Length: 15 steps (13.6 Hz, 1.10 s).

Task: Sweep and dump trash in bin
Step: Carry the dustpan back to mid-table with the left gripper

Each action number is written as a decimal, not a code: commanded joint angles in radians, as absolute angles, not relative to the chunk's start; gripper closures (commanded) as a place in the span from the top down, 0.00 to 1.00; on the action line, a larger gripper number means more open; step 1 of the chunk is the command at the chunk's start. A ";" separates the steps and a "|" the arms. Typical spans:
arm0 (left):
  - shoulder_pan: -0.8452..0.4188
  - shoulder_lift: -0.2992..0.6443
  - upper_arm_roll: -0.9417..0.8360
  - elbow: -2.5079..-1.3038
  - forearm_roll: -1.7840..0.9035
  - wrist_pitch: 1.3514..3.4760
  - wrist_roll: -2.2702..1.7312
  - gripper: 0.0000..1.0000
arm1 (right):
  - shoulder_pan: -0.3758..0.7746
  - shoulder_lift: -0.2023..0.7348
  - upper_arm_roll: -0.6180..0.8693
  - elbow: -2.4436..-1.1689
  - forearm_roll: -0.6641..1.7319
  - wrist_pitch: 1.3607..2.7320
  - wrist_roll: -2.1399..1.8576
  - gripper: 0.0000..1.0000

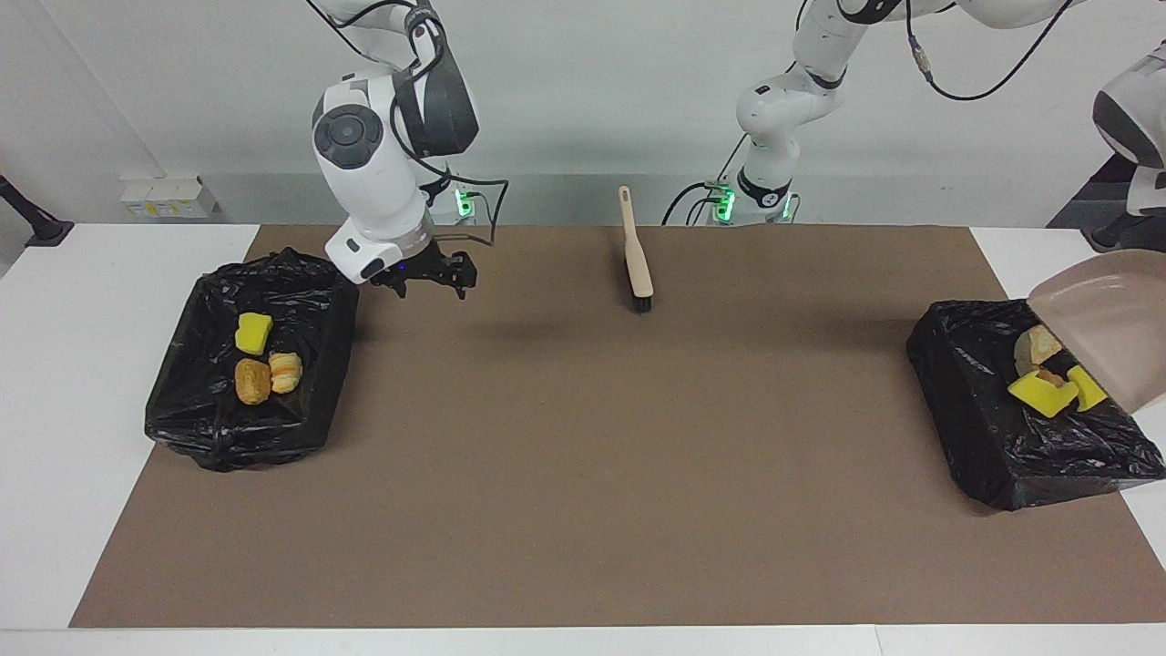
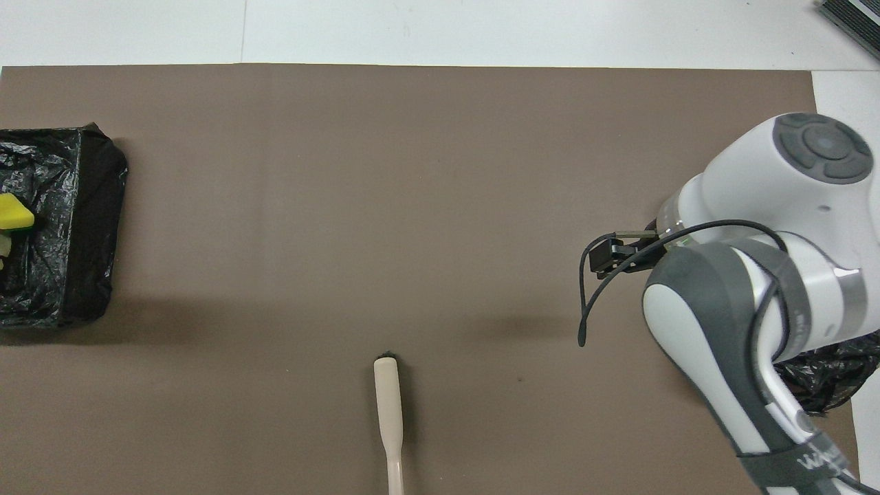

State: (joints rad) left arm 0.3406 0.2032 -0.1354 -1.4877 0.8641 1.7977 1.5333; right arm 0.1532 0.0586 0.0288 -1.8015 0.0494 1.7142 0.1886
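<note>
Trash is split between two black-lined bins. The bin at my right arm's end of the tabletop holds three scraps: a yellow sponge chunk, a brown bread piece and a croissant piece touching it. The other bin, at my left arm's end, has the remaining scraps piled against its outer edge: two yellow sponge chunks and some bread pieces, partly hidden under the dustpan.

The beige dustpan is tilted steeply over that bin, mouth down on the scraps. My left end effector is out of frame past the dustpan; it is pressed together, but I can't see what it pinches.

My right end effector hangs empty and spread over the brown mat, just beside the right arm's bin. The brush lies on the mat near the robots, mid-table, bristles down, nothing touching it.
</note>
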 commanded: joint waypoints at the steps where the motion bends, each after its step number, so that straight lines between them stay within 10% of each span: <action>1: 0.250 0.193 -0.127 -1.502 0.725 1.715 1.519 0.00 | 0.110 0.058 -0.006 -1.740 0.015 1.684 0.050 1.00; 15: -0.306 0.236 -0.129 -1.704 0.114 1.770 0.116 0.00 | 0.032 0.012 -0.052 -1.531 0.006 1.505 0.054 1.00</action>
State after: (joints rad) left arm -0.2293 0.2378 -0.1510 -1.6731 0.1450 1.7139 0.2766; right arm 0.0591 0.0166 -0.0917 -1.5363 0.0165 1.5239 0.0250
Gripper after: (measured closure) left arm 0.674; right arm 0.000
